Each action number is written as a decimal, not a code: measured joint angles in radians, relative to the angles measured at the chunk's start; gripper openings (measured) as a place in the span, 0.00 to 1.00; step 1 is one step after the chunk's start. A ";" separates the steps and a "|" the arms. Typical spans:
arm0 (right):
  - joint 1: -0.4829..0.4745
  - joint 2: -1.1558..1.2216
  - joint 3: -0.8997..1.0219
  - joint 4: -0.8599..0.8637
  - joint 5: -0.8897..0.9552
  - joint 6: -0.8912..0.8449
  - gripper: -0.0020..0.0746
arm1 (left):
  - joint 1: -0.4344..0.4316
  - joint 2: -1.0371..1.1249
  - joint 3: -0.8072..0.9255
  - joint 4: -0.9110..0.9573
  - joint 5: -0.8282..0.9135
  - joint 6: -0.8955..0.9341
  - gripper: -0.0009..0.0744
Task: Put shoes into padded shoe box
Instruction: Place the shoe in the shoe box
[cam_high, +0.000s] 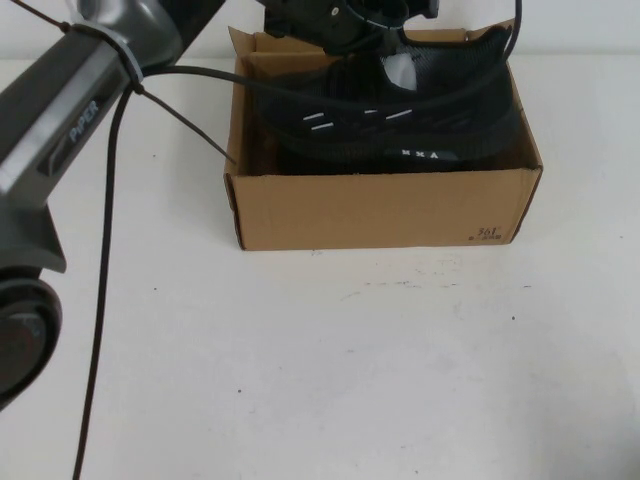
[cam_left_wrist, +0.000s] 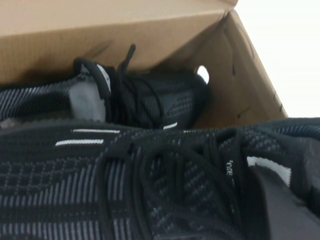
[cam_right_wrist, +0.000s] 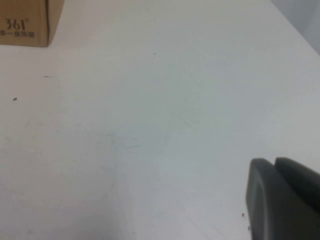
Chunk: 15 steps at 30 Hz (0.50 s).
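The brown cardboard shoe box (cam_high: 380, 210) stands at the back middle of the table, its printed mark at the lower right corner. One black knit sneaker (cam_high: 400, 115) with white dashes hangs tilted over the box, partly inside it. My left gripper (cam_high: 345, 25) is above the box, shut on this sneaker (cam_left_wrist: 150, 190) at its collar; one finger (cam_left_wrist: 282, 210) shows against the lining. The second sneaker (cam_left_wrist: 150, 100) lies inside the box (cam_left_wrist: 100, 30) along a wall. My right gripper (cam_right_wrist: 285, 200) is shut and empty over bare table.
The left arm (cam_high: 70, 120) and its cable (cam_high: 105, 280) cross the left side of the table. A corner of the box (cam_right_wrist: 25, 22) shows in the right wrist view. White tabletop (cam_high: 350, 370) lies in front of the box.
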 joint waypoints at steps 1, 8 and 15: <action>0.000 0.000 0.000 0.000 0.000 0.000 0.02 | 0.000 0.000 0.000 0.000 -0.007 -0.002 0.01; 0.000 0.000 0.000 0.000 0.000 0.000 0.02 | 0.000 0.004 0.000 0.058 -0.024 -0.008 0.01; 0.000 0.000 0.000 0.000 0.000 0.000 0.02 | -0.004 0.035 0.000 0.101 -0.032 -0.016 0.01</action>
